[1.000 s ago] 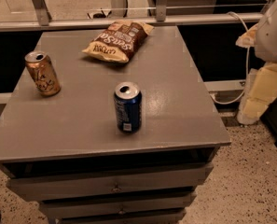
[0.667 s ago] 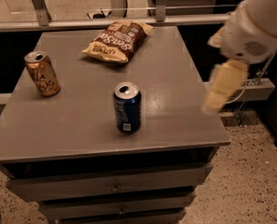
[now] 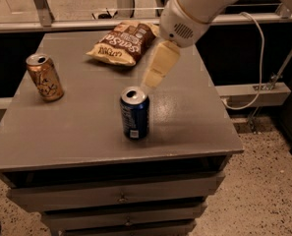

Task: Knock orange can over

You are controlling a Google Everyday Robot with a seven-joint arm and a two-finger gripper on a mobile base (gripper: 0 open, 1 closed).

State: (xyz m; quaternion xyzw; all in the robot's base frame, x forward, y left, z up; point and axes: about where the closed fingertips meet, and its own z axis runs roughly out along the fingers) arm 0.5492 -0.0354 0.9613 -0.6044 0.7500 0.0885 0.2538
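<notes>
The orange can (image 3: 45, 76) stands upright near the left edge of the grey table (image 3: 76, 132), orange-gold with a silver top. My gripper (image 3: 152, 78) hangs from the white arm coming in at the upper right, above the middle of the table. It is just behind and right of the dark blue can (image 3: 134, 113) and well to the right of the orange can. Only pale cream fingers (image 3: 160, 65) pointing down-left show.
A dark blue can stands upright in the table's middle, between my gripper and the front edge. A brown chip bag (image 3: 125, 42) lies at the back. A white cable (image 3: 256, 58) hangs to the right. Drawers (image 3: 121, 195) sit below the tabletop.
My arm has swung from the right side of the table leftward over its middle, with the gripper now close behind the blue can. Both cans and the bag have not moved.
</notes>
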